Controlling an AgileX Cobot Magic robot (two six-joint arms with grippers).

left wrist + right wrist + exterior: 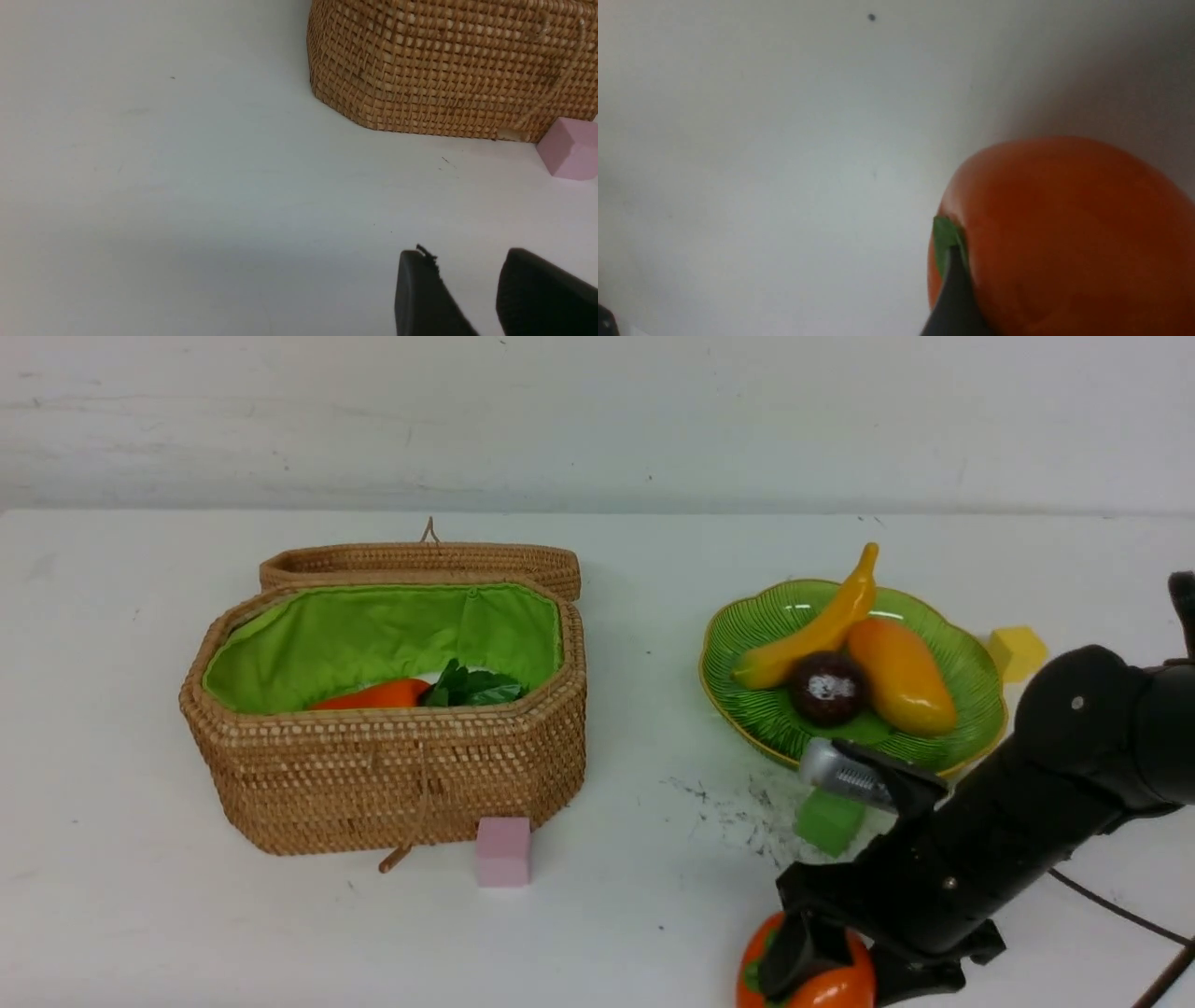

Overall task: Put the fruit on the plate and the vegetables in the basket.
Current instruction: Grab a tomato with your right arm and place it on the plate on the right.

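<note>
Front view showed the basket (392, 775) standing open on the white counter (140, 896), its wicker lid (420, 560) folded back behind it. Inside the green cloth lining (373, 635) lay an orange-red carrot (373, 696) with dark green leaves (471, 686) beside it; the rest of the basket's floor was hidden by the near wall. A pink cube (503, 850) sat just in front of the basket.

Well to the right, the green plate (747, 644) held three fruits: the banana (822, 630) leaning across its far side, the mango (901, 677) beside it, and the dark mangosteen (827, 687) touching both. A yellow cube (1018, 651) rested just right of the plate, and a green cube (827, 821) just before its near rim.

At the near edge of the counter, the right gripper (822, 975) was clamped around the persimmon (836, 989), one dark finger (955, 298) pressed against the fruit's side next to its green leaf (945, 238). Whether the persimmon touched the counter could not be told.

From the left wrist view, the left gripper (469, 280) hung over bare counter near the basket's corner, its two fingertips apart with nothing between them.
</note>
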